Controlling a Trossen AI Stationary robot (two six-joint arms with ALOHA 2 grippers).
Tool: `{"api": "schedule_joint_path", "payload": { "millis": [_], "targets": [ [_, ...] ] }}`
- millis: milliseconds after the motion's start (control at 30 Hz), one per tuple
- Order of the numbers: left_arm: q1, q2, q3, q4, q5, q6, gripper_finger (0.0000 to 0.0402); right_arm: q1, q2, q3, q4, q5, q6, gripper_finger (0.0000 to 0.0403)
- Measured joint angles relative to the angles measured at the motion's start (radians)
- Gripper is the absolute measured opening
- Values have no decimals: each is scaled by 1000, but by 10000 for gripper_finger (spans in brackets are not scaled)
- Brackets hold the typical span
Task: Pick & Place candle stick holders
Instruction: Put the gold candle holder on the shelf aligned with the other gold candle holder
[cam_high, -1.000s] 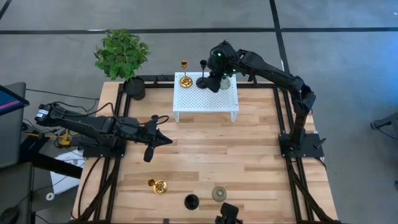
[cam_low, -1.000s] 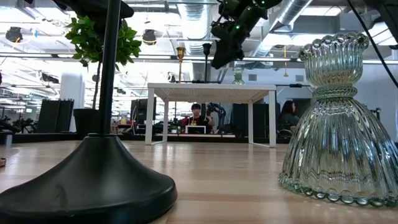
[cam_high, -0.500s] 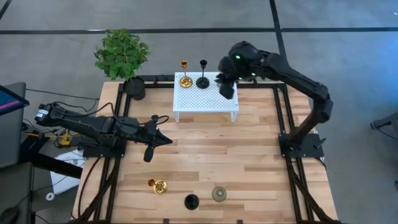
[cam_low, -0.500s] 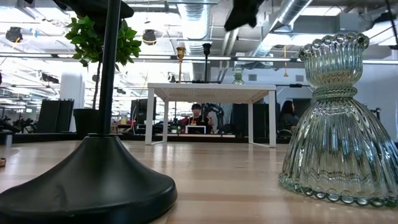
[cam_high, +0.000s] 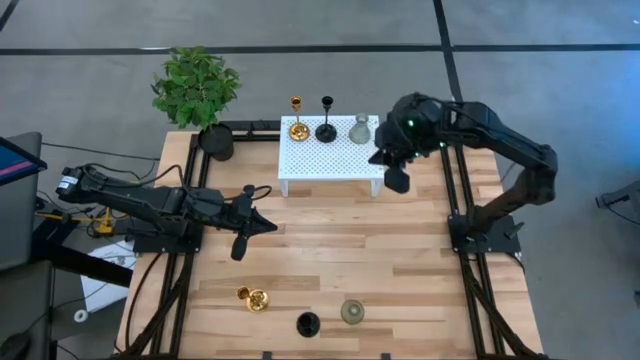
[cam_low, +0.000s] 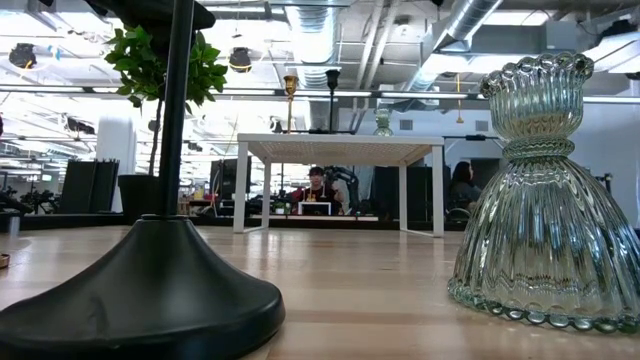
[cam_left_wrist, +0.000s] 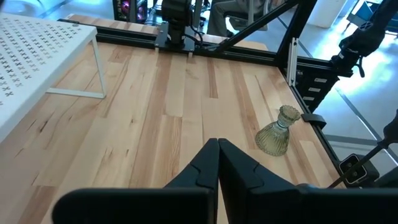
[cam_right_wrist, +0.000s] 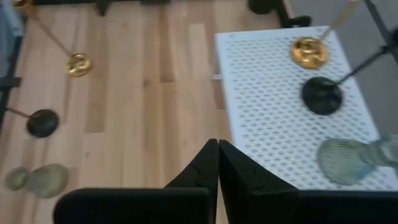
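Observation:
Three candle stick holders stand on their round bases on the white perforated shelf (cam_high: 330, 158): a gold one (cam_high: 297, 128), a black one (cam_high: 326, 130) and a grey-green one (cam_high: 360, 130). Three more stand near the table's near edge: gold (cam_high: 254, 298), black (cam_high: 308, 322) and grey-green (cam_high: 352, 311). My right gripper (cam_high: 396, 181) hangs shut and empty in the air beside the shelf's right end; its wrist view shows the shut fingers (cam_right_wrist: 217, 149) above the shelf. My left gripper (cam_high: 268, 225) waits shut and empty over the table's left half (cam_left_wrist: 217, 146).
A potted plant (cam_high: 197, 90) stands at the table's far left corner. Black frame rails (cam_high: 455, 200) run along the table's sides. Bare wood lies between the shelf and the near row of holders. The low view shows the black holder (cam_low: 165, 290) and the grey-green one (cam_low: 545, 200) close up.
My right gripper has drawn away from the grey-green holder on the shelf, rising and moving toward the table's right and near edges, and its fingers have shut. The holder stays upright on the shelf beside the black one.

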Motion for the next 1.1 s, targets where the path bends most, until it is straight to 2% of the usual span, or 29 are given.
{"api": "schedule_joint_path", "payload": {
  "millis": [167,300,500,767,967,1100],
  "targets": [
    [0,0,0,0,0,0,7,110,-13,-46,6,125,22,1],
    [0,0,0,0,0,0,6,170,-48,-135,37,207,77,1],
    [0,0,0,0,0,0,7,234,-141,-334,147,208,180,0],
    [0,0,0,0,0,0,8,335,-267,-639,379,208,377,0],
    [0,0,0,0,0,0,7,423,-295,-826,538,219,534,0],
    [0,0,0,0,0,0,9,483,-285,-897,629,264,622,0]
  ]
}}
